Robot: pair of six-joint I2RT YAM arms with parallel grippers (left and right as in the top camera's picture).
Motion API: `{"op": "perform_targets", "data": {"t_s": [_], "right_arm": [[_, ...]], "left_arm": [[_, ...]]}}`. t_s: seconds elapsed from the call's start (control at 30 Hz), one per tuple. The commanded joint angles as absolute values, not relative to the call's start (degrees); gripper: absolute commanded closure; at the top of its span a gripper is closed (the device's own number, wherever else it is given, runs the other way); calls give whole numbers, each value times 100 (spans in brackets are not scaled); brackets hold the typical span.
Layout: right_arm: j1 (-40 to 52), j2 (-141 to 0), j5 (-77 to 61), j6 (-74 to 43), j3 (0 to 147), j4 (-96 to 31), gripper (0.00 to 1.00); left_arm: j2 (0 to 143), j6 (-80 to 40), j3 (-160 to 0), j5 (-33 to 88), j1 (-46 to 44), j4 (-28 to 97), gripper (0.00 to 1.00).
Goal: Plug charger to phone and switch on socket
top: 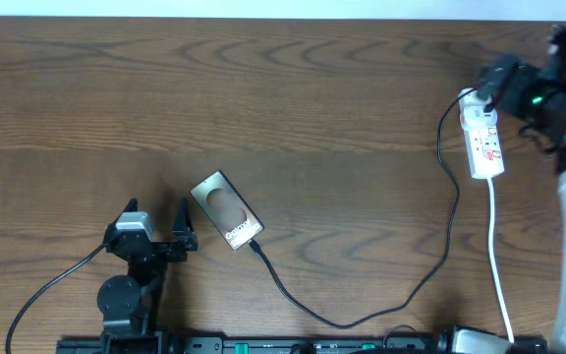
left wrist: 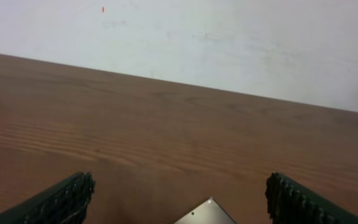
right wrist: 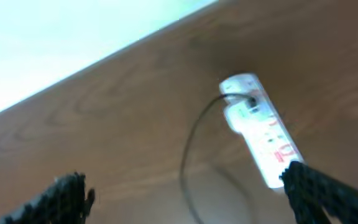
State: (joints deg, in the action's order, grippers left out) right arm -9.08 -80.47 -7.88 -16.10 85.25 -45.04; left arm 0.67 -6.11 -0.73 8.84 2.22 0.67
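The light gold phone (top: pixel 226 211) lies at an angle left of the table's middle. The thin black charger cable (top: pixel 362 320) runs from the phone's near end, loops along the front, and rises to the white socket strip (top: pixel 485 138) at the far right, where it is plugged in. My left gripper (top: pixel 157 210) is open and empty just left of the phone; a phone corner (left wrist: pixel 207 213) shows between its fingers (left wrist: pixel 179 199). My right gripper (top: pixel 504 84) hovers by the socket's far end, open and empty (right wrist: pixel 188 199). The socket (right wrist: pixel 260 127) and cable (right wrist: pixel 191 143) show blurred below it.
The socket's white cord (top: pixel 499 265) runs down to the front edge at the right. A black robot cable (top: pixel 52 285) trails from the left gripper's wrist camera. A pale wall (left wrist: pixel 229 37) stands beyond the table's far edge.
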Motion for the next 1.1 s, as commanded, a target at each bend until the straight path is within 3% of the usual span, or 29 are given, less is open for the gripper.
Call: {"op": "perform_targets", "data": {"t_s": [0.0,0.3,0.53,0.7,1.07], "right_arm": [[-482,-7286,-600,-1712,7301,-3548,1],[-27,-5186,-526,-1712,3564,185,1],[-27,-3444,-207,-1712,1111,1826,1],[-27,-2418,14,-1712,8,2143,1],[12,-1197,572,-1712,32,478,1]], "left_arm": [[23,-558,-23,987,250,336,9],[23,-561,-23,987,250,336,9],[23,-561,-23,987,250,336,9],[23,-558,-23,987,250,336,9],[23,-561,-23,987,250,336,9]]}}
